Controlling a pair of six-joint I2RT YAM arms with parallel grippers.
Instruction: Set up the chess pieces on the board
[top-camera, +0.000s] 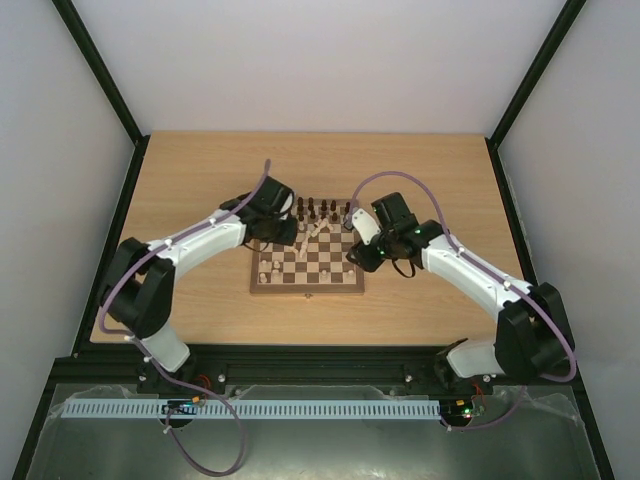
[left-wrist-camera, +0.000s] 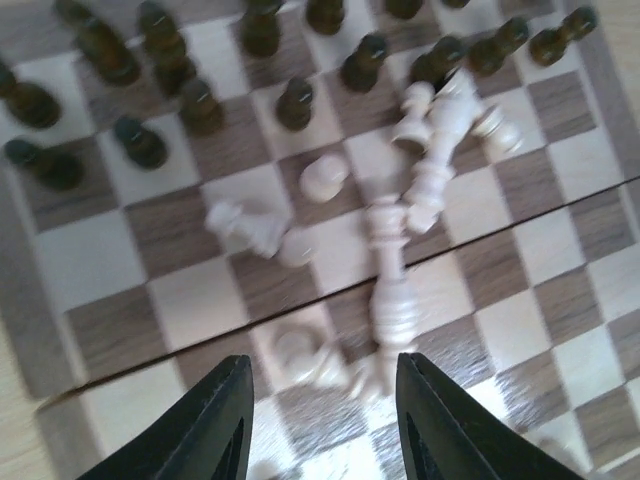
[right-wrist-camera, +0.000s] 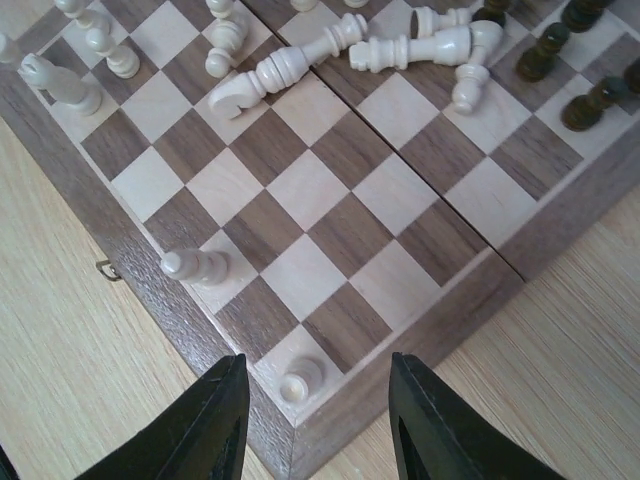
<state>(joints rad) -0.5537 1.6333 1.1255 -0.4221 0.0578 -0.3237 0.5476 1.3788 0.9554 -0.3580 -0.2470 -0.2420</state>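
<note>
Light wood table (top-camera: 200, 170), black frame rails at sides, wide margin of tabletop on every side of board. Checked wooden board (top-camera: 306, 287) at table's middle, between two arms; brown border, seam across centre. Dark pieces (left-wrist-camera: 140, 140) upright in far rows. Pale pieces (left-wrist-camera: 392, 275) mostly toppled in heap near centre, few upright along near edge. Left gripper (left-wrist-camera: 320, 365) over heap, fingers parted, holding nothing. Right gripper (right-wrist-camera: 317, 362) at board's corner, fingers parted, upright pale rook (right-wrist-camera: 300, 378) seen between them, untouched.

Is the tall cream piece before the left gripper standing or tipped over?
Tipped over: the cream piece lies flat on the board, across its fold.
</note>
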